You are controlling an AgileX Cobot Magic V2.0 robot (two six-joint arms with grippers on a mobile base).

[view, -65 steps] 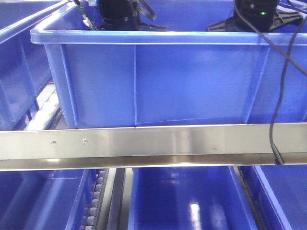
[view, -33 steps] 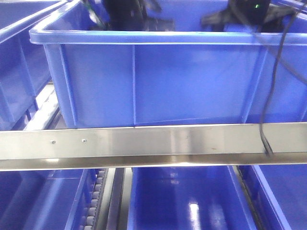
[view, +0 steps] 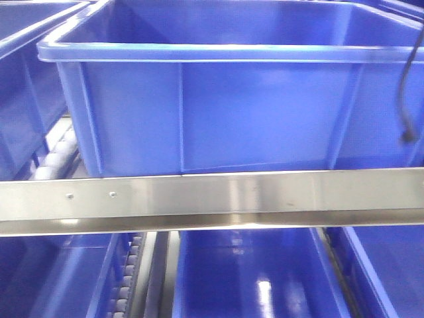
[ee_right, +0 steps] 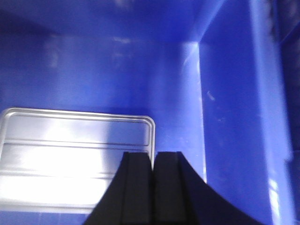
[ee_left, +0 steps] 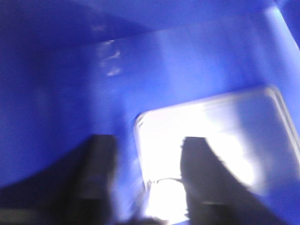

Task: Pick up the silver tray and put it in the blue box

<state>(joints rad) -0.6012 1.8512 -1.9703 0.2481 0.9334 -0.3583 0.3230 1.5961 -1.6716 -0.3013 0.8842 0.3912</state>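
Both grippers above silver tray (ee_right: 70,159) inside blue box (view: 232,112).

Our left gripper (ee_left: 143,183) shows blurred in its wrist view, its two dark fingers (ee_left: 96,180) standing apart, pointing toward 12 o'clock. Our right gripper (ee_right: 152,187) has its fingers (ee_right: 136,187) pressed together, only a thin seam between them.
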